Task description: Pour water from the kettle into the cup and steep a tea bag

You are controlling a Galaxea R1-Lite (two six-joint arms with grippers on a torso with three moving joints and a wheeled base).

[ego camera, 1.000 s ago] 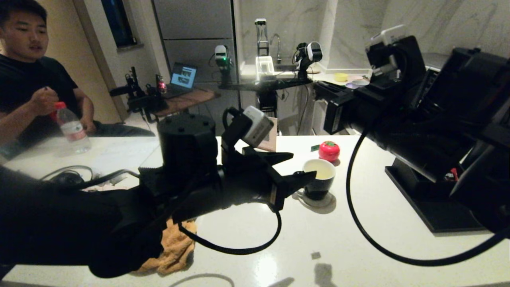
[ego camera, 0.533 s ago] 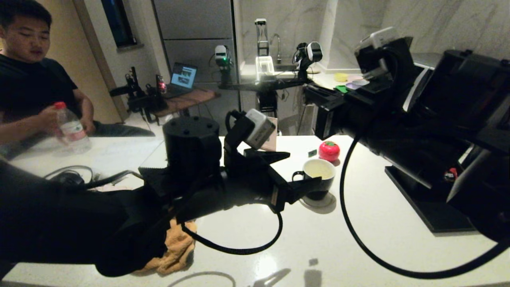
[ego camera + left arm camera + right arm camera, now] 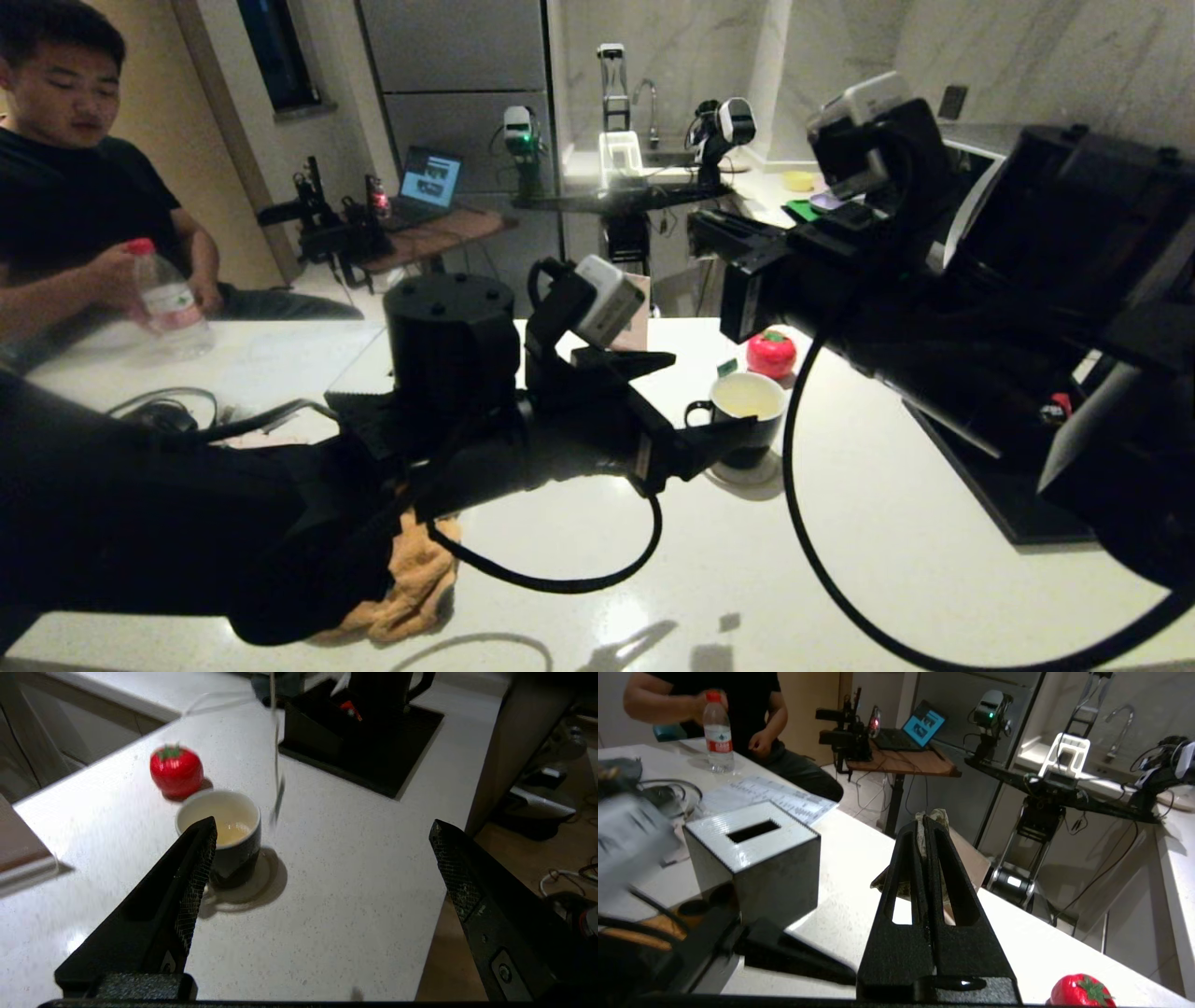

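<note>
The cup (image 3: 747, 425), black with a white inside, stands on a round coaster and holds pale yellowish water (image 3: 747, 397). My left gripper (image 3: 709, 397) is open beside it, one finger next to the cup's handle side, with nothing between the fingers. From its wrist the cup (image 3: 236, 851) and the water (image 3: 231, 831) show just past one fingertip of the left gripper (image 3: 322, 823). My right gripper (image 3: 700, 222) hangs above and behind the cup. There the right gripper (image 3: 926, 819) is shut on the greyish-tan tea bag (image 3: 937, 815). The bag's string (image 3: 276, 788) dangles beside the cup, green tag (image 3: 726, 368) near the rim. The kettle (image 3: 380, 693) stands on a black tray, partly cut off.
A red tomato-shaped object (image 3: 771, 353) sits just behind the cup. The black tray (image 3: 990, 485) lies to the right. A grey tissue box (image 3: 761, 858) and an orange cloth (image 3: 411, 588) are to the left. A person holds a red-capped bottle (image 3: 168, 299) at the far left.
My right arm has swung left with the tea bag, bringing the string and tag next to the cup. The left gripper's jaws have opened wider. The person's hand came down onto the bottle.
</note>
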